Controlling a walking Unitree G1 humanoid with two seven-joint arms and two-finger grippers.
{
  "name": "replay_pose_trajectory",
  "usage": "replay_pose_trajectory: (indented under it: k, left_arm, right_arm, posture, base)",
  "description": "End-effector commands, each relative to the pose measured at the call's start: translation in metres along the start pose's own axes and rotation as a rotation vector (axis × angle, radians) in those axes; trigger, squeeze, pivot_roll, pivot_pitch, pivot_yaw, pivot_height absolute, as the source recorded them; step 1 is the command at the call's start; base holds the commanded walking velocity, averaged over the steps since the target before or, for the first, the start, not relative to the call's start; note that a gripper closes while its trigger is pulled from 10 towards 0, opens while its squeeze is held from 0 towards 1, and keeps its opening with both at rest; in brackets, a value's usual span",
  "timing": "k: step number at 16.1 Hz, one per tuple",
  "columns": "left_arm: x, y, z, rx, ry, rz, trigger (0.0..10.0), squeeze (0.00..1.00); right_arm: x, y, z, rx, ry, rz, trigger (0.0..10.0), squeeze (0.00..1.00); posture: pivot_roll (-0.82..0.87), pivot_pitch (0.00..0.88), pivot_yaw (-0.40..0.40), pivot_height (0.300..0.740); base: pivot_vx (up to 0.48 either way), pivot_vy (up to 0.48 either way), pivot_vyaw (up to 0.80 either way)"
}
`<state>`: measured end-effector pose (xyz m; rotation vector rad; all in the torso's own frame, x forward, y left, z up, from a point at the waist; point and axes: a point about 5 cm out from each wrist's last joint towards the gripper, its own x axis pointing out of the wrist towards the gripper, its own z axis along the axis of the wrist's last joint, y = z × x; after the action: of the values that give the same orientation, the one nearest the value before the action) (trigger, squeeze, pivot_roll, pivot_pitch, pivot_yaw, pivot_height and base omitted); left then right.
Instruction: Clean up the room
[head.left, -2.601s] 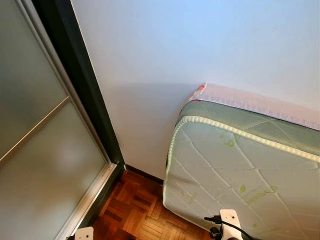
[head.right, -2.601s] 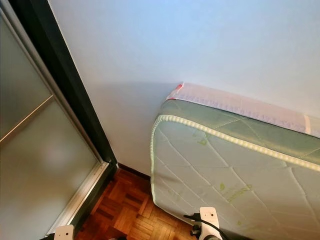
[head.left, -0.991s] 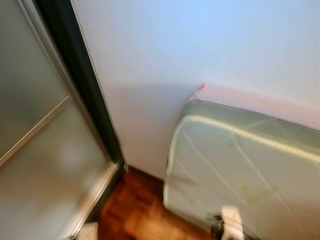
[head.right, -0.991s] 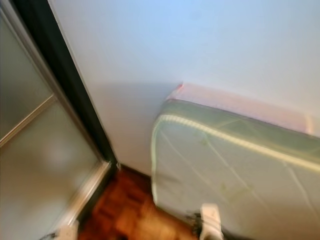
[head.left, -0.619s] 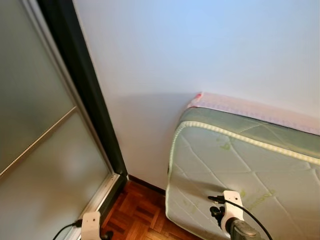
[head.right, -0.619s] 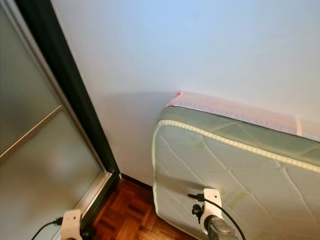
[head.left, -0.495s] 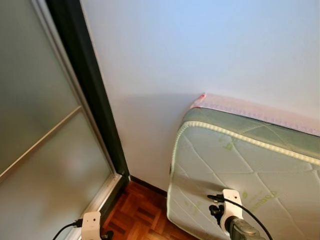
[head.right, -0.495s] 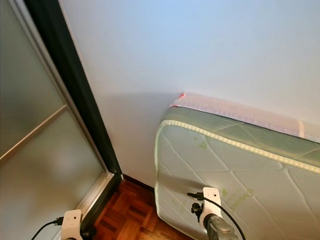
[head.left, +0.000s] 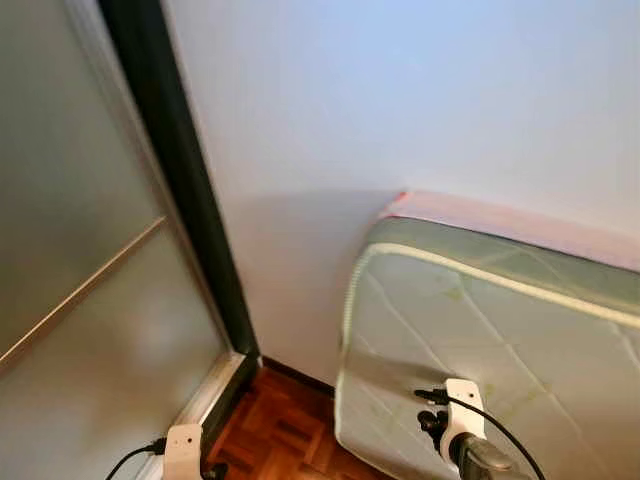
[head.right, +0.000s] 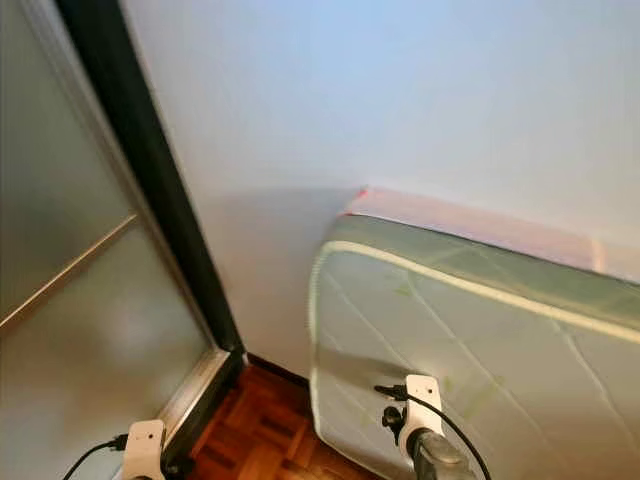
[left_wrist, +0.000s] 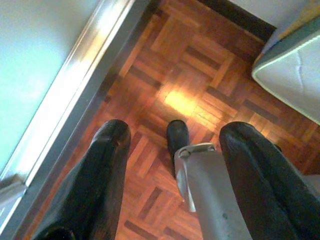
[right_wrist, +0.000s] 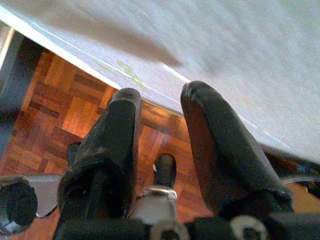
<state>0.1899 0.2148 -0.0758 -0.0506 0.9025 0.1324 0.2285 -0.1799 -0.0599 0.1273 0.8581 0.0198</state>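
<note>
Green mattress (head.left: 500, 330) leans on wall (head.left: 400, 100) (parquet (left_wrist: 190, 95) below).

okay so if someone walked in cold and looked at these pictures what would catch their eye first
Most striking is the quilted green-edged mattress standing on its side against the white wall, on the robot's right. Left of it runs a dark door frame with frosted sliding panels, above a wooden parquet floor.

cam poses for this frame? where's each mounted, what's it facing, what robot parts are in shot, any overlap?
Head eyes: forward-down at the wall, sliding door and leaning mattress; both wrists at the bottom edge.
Left wrist: down along the left gripper, open, over parquet; a foot shows.
Right wrist: down along the right gripper, open, by the mattress edge.
Shared: mattress, parquet.
</note>
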Motion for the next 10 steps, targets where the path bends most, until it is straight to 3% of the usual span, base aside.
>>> replay_pose_trajectory:
  k: [1,10]
  left_arm:
    - [-0.0004,0.0017,-0.0027,-0.002,0.017,0.003,10.0,0.0]
    - [-0.0006,0.0016,-0.0038,0.001,0.022,0.002,10.0,0.0]
  right_arm:
    - [-0.0008,-0.0014,-0.0049,-0.007,0.021,-0.006,10.0,0.0]
    - [-0.001,-0.0012,-0.0073,-0.032,0.048,0.009,10.0,0.0]
  posture:
    - [0.0,0.013,-0.002,0.74]
    - [0.0,0.011,-0.003,0.74]
  base:
    - [0.0,0.0,-0.78]
    - [0.0,0.0,-0.78]
